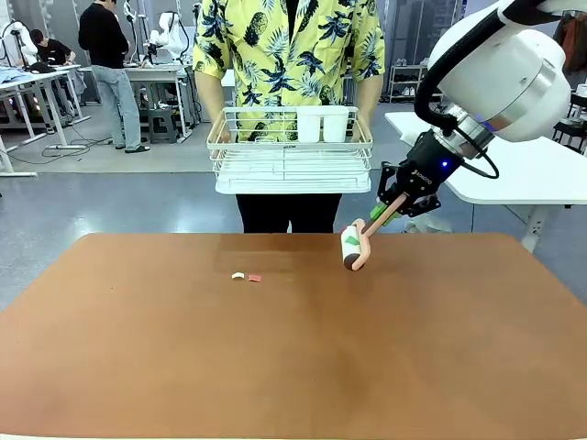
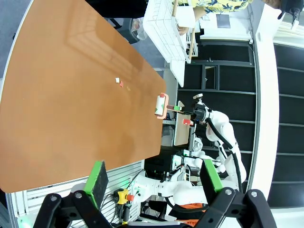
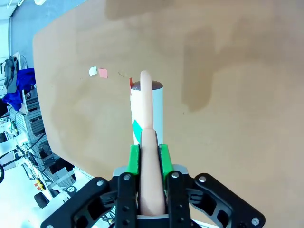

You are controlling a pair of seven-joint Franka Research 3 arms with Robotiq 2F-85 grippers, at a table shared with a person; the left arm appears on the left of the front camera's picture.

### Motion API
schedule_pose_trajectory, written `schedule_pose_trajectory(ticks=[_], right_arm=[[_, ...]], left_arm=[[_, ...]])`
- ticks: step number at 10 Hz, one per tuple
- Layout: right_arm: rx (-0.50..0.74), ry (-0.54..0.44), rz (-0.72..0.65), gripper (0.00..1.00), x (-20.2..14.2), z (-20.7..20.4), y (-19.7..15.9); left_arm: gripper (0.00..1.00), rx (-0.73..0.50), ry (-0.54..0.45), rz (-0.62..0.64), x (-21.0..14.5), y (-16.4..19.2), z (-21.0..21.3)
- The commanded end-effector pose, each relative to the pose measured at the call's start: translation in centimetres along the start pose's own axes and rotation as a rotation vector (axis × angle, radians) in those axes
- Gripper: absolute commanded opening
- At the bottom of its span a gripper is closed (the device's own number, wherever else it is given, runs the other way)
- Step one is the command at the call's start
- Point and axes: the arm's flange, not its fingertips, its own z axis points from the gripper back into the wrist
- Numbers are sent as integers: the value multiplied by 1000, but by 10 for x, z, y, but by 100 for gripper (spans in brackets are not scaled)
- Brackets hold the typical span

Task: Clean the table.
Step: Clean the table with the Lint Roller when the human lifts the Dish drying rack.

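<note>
The right gripper [image 1: 396,203] is clenched on the pink handle of a roller [image 1: 352,247]. The roller head is over the far part of the table [image 1: 293,367], right of the middle. Two small scraps [image 1: 246,276] lie to its left. The left gripper [image 2: 153,167] is released, with nothing between its jaws. Beyond the far edge a person holds a rack [image 1: 290,170].
</note>
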Motion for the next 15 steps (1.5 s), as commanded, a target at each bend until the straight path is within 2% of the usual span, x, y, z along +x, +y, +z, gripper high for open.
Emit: schedule_pose_trajectory(ticks=[1,2,7,12,13,15], right_arm=[[3,6,2,21,0,1,3],[0,0,0,21,0,0,0],[-16,46,-8,21,58,-36,1],[-29,66,-93,21,53,-57,-16],[-81,18,-106,21,51,-65,-22],[-45,38,-104,21,45,-82,-34]], left_arm=[[100,-10,-6,-16,-3,1,1],[100,-10,-6,-16,-3,1,1],[100,-10,-6,-16,-3,1,1],[100,-10,-6,-16,-3,1,1],[100,-10,-6,-16,-3,1,1],[100,-10,-6,-16,-3,1,1]])
